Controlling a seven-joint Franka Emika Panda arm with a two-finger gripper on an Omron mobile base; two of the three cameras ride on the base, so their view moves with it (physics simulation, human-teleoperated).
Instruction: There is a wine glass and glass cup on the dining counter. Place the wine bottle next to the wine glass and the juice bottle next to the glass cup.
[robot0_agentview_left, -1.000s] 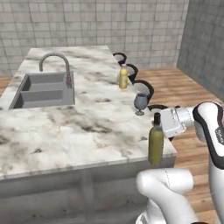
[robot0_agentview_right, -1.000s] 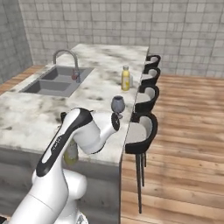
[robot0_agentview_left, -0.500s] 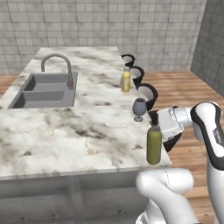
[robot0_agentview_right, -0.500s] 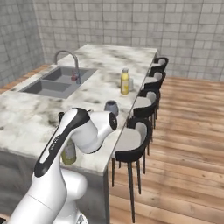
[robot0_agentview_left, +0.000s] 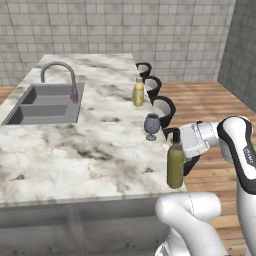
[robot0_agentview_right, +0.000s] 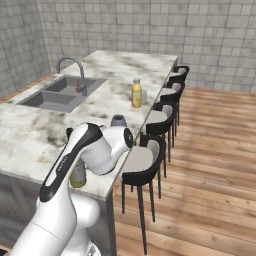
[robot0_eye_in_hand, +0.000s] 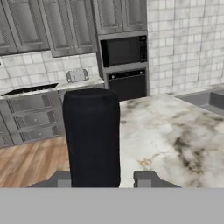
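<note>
The gripper is closed around the neck of the wine bottle; in the hand view the dark top of the bottle stands between the 2 fingertips. The bottle is upright at the near right edge of the dining counter, its base level with the marble; whether it rests on the surface or hangs just above it cannot be told.

The wine glass stands near, further along the same edge, apart from the bottle. The juice bottle stands further still, by the stools.

Procedure for the step in hand, as a judgement:
1. Keep the bottle vertical and the grip firm on the neck.
2. Carry it along the edge toward the goblet, staying inboard of the edge.
3. Stop just beside the goblet, not touching it.
4. Set the base flat before releasing.

Risk: a sideways sweep may topple the goblet.
</note>
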